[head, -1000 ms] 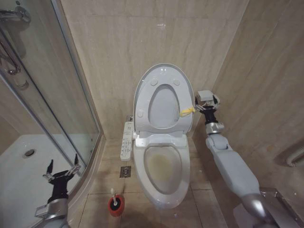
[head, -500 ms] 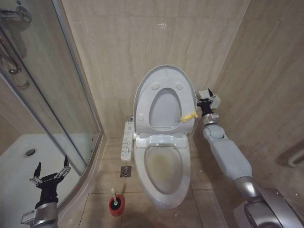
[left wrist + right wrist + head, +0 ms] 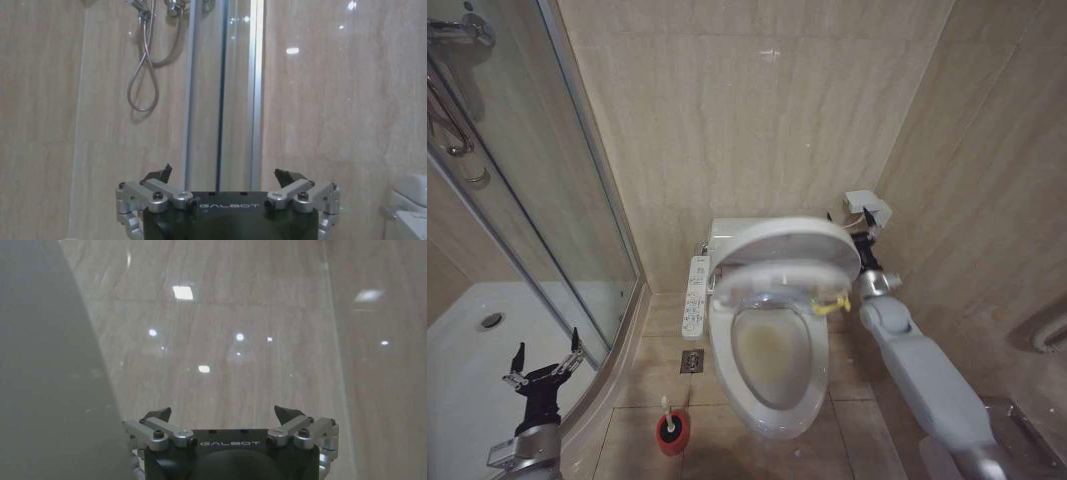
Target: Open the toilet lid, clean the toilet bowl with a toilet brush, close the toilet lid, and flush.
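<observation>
The white toilet lid (image 3: 792, 245) hangs tilted about halfway down over the toilet bowl (image 3: 772, 350), whose yellowish inside shows beneath it. A yellow tag (image 3: 832, 303) dangles at the lid's right edge. My right gripper (image 3: 863, 240) is just behind the lid's right side, by the wall. In the right wrist view this gripper (image 3: 223, 412) is open and holds nothing, with the grey lid surface (image 3: 47, 390) beside it. The toilet brush (image 3: 665, 408) stands in its red holder (image 3: 672, 432) on the floor, left of the bowl. My left gripper (image 3: 544, 366) is open low by the shower, also seen empty (image 3: 223, 172).
A glass shower door (image 3: 547, 200) and white shower tray (image 3: 467, 360) take up the left. The bidet control panel (image 3: 695, 295) sticks out at the toilet's left side, with a floor drain (image 3: 691, 361) below it. A white wall box (image 3: 867, 208) sits above my right gripper.
The lid has swung down from upright to about halfway over the bowl. My right arm has moved beside it. My left gripper has shifted slightly.
</observation>
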